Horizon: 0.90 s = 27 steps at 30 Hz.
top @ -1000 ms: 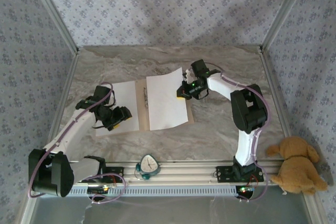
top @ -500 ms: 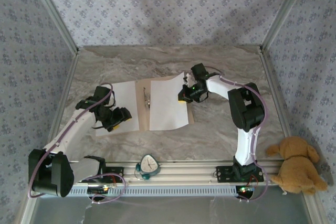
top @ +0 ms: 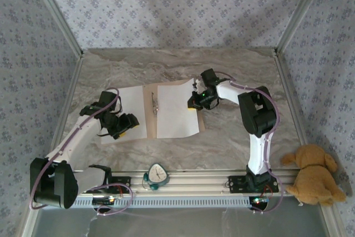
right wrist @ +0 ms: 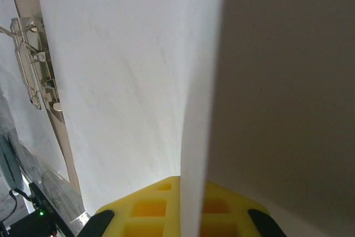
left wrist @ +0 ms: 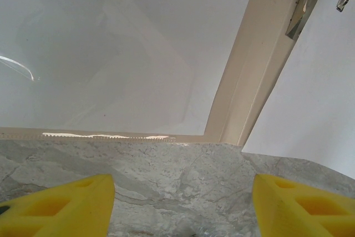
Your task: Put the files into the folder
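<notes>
When looking down from the top camera, can see the folder [top: 150, 127] lying open and flat near the middle of the marble table [top: 233, 134], mostly covered, with tan card showing along the centre fold and at the far margin. Can make out a metal clip [top: 155, 105] on that fold. Find the left sheet [top: 133, 97] flat on the folder's left half, a sliver of card peeking out at its near edge in the left wrist view. Find the right sheet [top: 175, 114] on the folder's right half, just beside the clip, its right edge pinched in the right gripper [top: 192, 102], jaws clamped together on the paper. From the right wrist, see that edge rising thin from between the yellow pads [right wrist: 145, 210], clip off to the left. Spot the left gripper [top: 127, 125] hovering over the near part of the left sheet, jaws apart and holding nothing. From the left wrist, see the left fingertips [left wrist: 61, 203] spread wide over bare marble, the paper's near edge and the fold just beyond them. Note a tan plush dog [top: 313, 181] at the near right, beside the right arm's base, well apart from the folder.
</notes>
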### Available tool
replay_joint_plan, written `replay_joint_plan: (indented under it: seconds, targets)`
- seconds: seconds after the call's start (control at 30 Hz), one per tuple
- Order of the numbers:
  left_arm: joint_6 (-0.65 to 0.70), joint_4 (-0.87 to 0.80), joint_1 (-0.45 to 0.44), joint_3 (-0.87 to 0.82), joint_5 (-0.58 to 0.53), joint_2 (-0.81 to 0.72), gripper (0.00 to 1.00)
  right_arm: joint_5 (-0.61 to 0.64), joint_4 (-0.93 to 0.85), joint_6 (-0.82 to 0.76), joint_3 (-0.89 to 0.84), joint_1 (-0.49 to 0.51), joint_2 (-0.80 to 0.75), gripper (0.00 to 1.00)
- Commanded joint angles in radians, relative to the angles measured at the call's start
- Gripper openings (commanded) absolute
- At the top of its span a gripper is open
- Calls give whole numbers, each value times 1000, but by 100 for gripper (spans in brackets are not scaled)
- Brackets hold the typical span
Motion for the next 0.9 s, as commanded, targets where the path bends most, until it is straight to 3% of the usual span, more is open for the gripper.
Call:
replay_joint_plan:
  seconds: [0.0, 0.87]
  targets:
    - [25, -9, 7, 1, -7, 6, 67, 16, -3, -53, 1, 7, 9, 0]
    - [38, 22, 7, -31, -7, 63, 67, -7, 5, -182, 89, 2, 51, 0]
